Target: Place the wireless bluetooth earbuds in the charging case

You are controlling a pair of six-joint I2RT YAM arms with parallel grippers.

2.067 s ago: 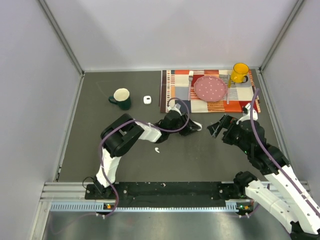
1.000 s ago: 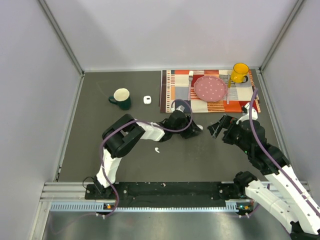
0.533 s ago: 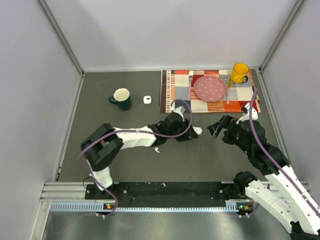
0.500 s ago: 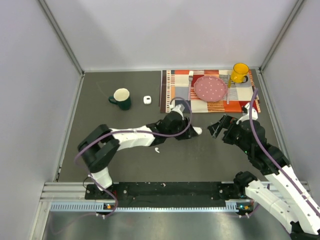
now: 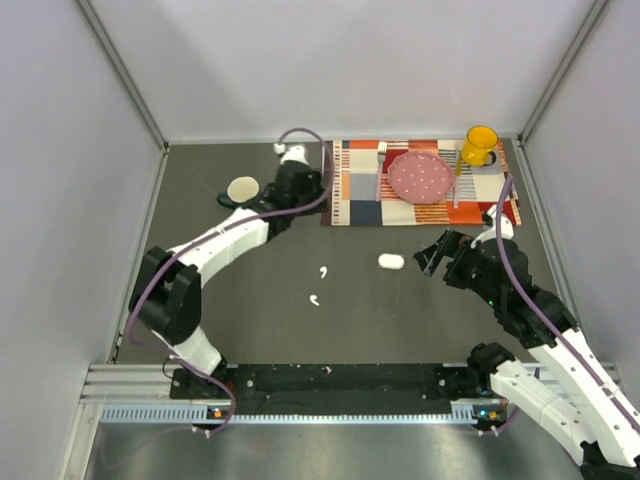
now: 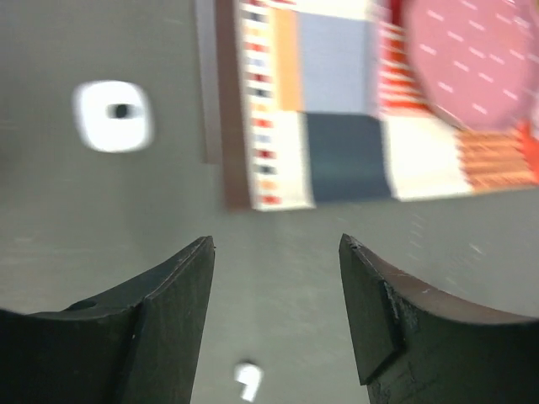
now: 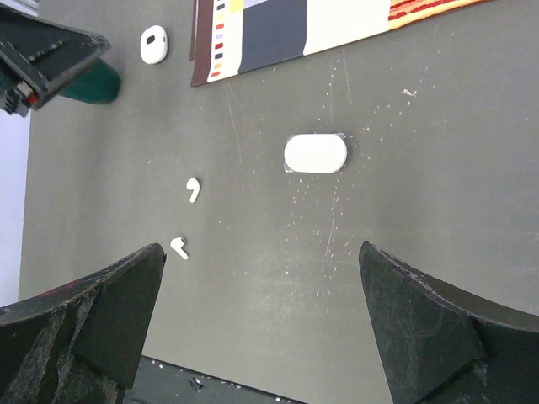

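Both pincers stand apart, gripping nothing. The far earbud and the near earbud lie close together on the dark table, at 8 o'clock from the white oval case. The left gripper hangs well apart from them, at their 11 o'clock. Its blurred view shows one earbud, probably the far one, at 6 o'clock and a small white square piece at 10 o'clock. From the right gripper the case lies at 1 o'clock, the earbuds at 9 to 10.
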